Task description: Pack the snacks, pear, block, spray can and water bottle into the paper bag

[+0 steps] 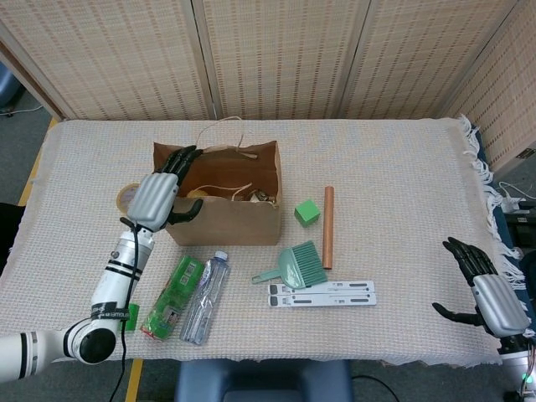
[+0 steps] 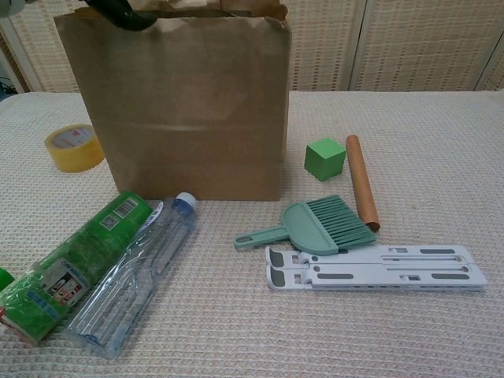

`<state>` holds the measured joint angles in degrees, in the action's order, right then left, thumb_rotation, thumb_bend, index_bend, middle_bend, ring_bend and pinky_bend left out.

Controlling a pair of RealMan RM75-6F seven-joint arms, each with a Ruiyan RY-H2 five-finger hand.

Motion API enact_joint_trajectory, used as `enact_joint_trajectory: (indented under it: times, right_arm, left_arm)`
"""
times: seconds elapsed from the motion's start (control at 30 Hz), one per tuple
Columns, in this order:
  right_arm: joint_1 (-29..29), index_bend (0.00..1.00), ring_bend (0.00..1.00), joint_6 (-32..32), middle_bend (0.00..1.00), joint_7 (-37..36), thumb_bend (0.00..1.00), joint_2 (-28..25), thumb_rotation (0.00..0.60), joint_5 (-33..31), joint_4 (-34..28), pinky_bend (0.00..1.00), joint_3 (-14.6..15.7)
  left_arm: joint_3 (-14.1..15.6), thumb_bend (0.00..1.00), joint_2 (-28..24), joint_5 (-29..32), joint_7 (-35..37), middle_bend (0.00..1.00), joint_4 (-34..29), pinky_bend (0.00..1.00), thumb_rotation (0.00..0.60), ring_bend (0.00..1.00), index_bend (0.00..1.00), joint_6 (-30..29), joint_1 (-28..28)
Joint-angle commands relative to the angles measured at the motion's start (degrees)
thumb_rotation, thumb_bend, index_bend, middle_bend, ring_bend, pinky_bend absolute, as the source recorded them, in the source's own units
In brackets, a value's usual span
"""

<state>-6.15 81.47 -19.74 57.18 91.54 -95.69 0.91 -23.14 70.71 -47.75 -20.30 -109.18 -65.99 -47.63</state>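
The brown paper bag [image 1: 226, 221] stands upright at mid-left, also filling the chest view as paper bag [image 2: 189, 110]. My left hand [image 1: 159, 198] hovers over its left rim with fingers spread and nothing in it; only its dark fingertips [image 2: 118, 12] show in the chest view. A yellowish shape inside the bag looks like the pear [image 1: 196, 193]. The green block [image 1: 307, 212] sits right of the bag. The green spray can [image 1: 173, 296] and the clear water bottle [image 1: 206, 296] lie side by side in front of it. My right hand [image 1: 486, 289] rests open at the table's right edge.
A yellow tape roll [image 2: 73, 147] lies left of the bag. A wooden rod [image 1: 328, 226], a green hand brush [image 1: 295, 266] and a white folding stand [image 1: 322, 293] lie right of the bag. A small green cap [image 1: 132, 316] sits near the front left edge.
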Motion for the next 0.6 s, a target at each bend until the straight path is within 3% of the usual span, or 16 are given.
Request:
enact_joint_trajectory:
  times: [0.03, 0.13, 0.3, 0.47, 0.57, 0.6]
  right_arm:
    - [0.0, 0.0, 0.0, 0.0, 0.0, 0.0, 0.06, 0.0, 0.6, 0.0, 0.0, 0.02, 0.0]
    - [0.0, 0.0, 0.0, -0.1, 0.0, 0.0, 0.06, -0.1, 0.6, 0.1, 0.0, 0.02, 0.1]
    - [0.0, 0.0, 0.0, -0.3, 0.0, 0.6, 0.06, 0.0, 0.6, 0.1, -0.1, 0.02, 0.2]
    - [0.0, 0.0, 0.0, -0.4, 0.0, 0.9, 0.06, 0.1, 0.6, 0.0, -0.1, 0.02, 0.2]
    - [-0.1, 0.0, 0.0, -0.5, 0.0, 1.6, 0.06, 0.4, 0.6, -0.1, 0.0, 0.02, 0.1]
    - [-0.1, 0.0, 0.0, -0.6, 0.0, 1.9, 0.06, 0.5, 0.6, -0.1, 0.0, 0.02, 0.1]
  left_arm:
    - [1.5, 0.38, -5.0, -2.8, 2.1, 0.0, -3.0, 0.24, 0.6, 0.0, 0.06, -2.0, 4.0]
    - [2.9, 0.38, -9.4, -4.6, 4.2, 0.0, -4.7, 0.24, 0.6, 0.0, 0.08, -3.3, 7.8]
    - [7.9, 0.39, -17.6, -9.1, 9.1, 0.0, -5.7, 0.24, 0.6, 0.0, 0.08, -3.8, 15.7]
    - [10.7, 0.39, -19.9, -12.4, 10.7, 0.0, -4.8, 0.24, 0.6, 0.0, 0.08, -3.6, 18.6]
    - [16.8, 0.39, -22.6, -19.4, 11.4, 0.0, -2.6, 0.24, 0.6, 0.0, 0.08, -2.7, 22.9]
    - [21.1, 0.39, -23.1, -23.3, 8.8, 0.0, -0.7, 0.24, 0.6, 0.0, 0.08, -0.9, 24.4]
